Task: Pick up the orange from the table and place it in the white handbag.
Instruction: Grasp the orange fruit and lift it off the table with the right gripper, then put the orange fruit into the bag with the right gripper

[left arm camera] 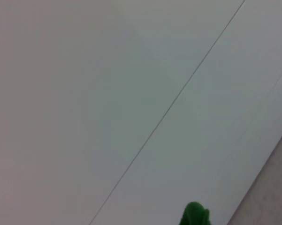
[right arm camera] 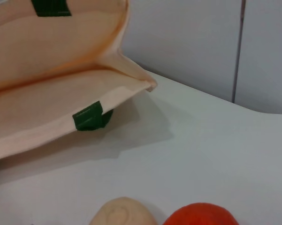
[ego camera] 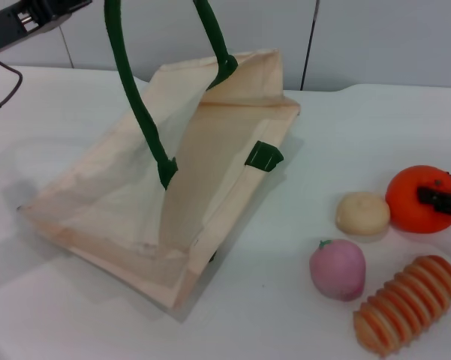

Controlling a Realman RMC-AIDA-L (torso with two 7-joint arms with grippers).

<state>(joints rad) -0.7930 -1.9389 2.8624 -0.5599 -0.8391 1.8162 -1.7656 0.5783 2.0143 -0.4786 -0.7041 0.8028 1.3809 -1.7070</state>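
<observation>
At the far right of the white table, the round, bright orange toy fruit sits with the right gripper touching it; its dark fingers are half open and closing on the ball. The ball is smooth and could slip out and roll away. It touches a pale tan, bun-shaped toy, which may get bumped. The left gripper is up at the far left, near the handle, its jaws nearly shut, most likely on the handle. The soft cream cloth handbag with thick green loop handles has its mouth held open, and the floppy cloth could sag shut.
</observation>
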